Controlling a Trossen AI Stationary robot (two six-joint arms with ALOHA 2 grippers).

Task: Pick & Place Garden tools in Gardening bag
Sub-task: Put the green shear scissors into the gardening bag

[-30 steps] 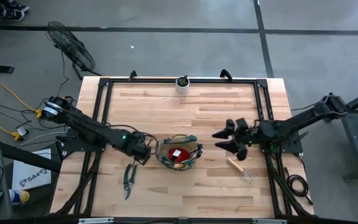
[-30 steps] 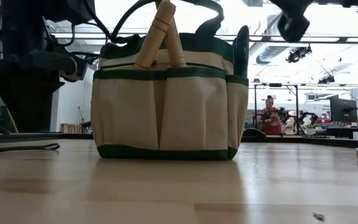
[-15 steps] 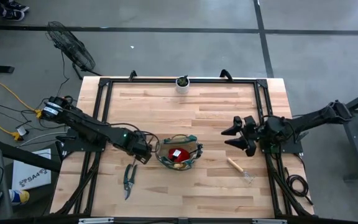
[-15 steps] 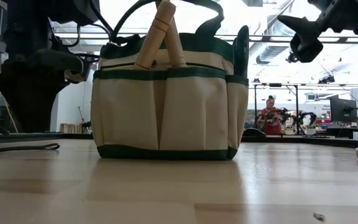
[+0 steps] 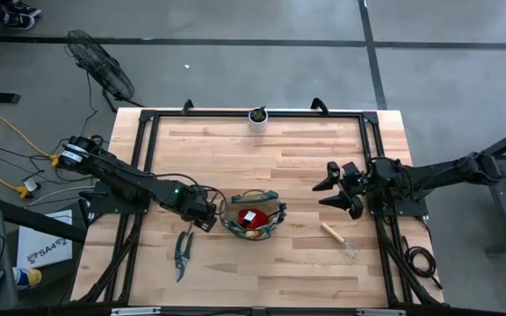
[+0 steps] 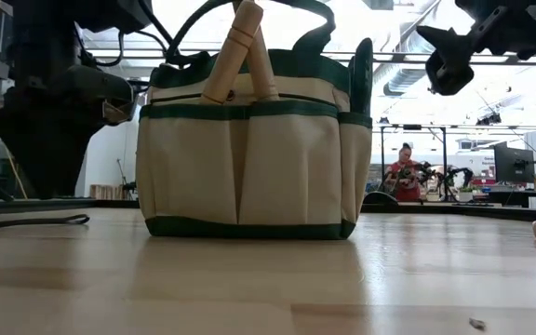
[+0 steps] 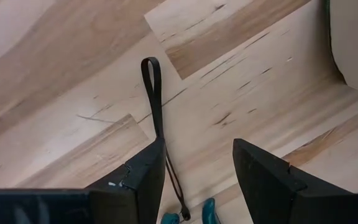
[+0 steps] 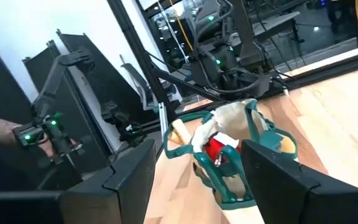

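The tan gardening bag (image 5: 253, 216) with dark green trim stands on its base at the table's middle. Wooden handles (image 6: 237, 45) stick up out of it, and a red item (image 8: 215, 149) lies inside. Pruning shears (image 5: 181, 253) lie flat on the table, near-left of the bag; their black wrist strap (image 7: 153, 93) shows in the left wrist view. A wooden-handled tool (image 5: 338, 240) lies flat, near-right of the bag. My left gripper (image 5: 206, 219) is open and empty just left of the bag, low over the table. My right gripper (image 5: 328, 190) is open and empty, raised to the right of the bag.
A small white pot with a green plant (image 5: 258, 117) stands at the table's far edge. Dark frame rails run along the table's left (image 5: 139, 167) and right (image 5: 374, 158) sides. Bare wood lies between the bag and the pot. A person (image 6: 405, 174) is in the room far behind.
My right gripper has drawn away from the bag toward the table's right edge, still open and empty. The bag and the tools have stayed in place.
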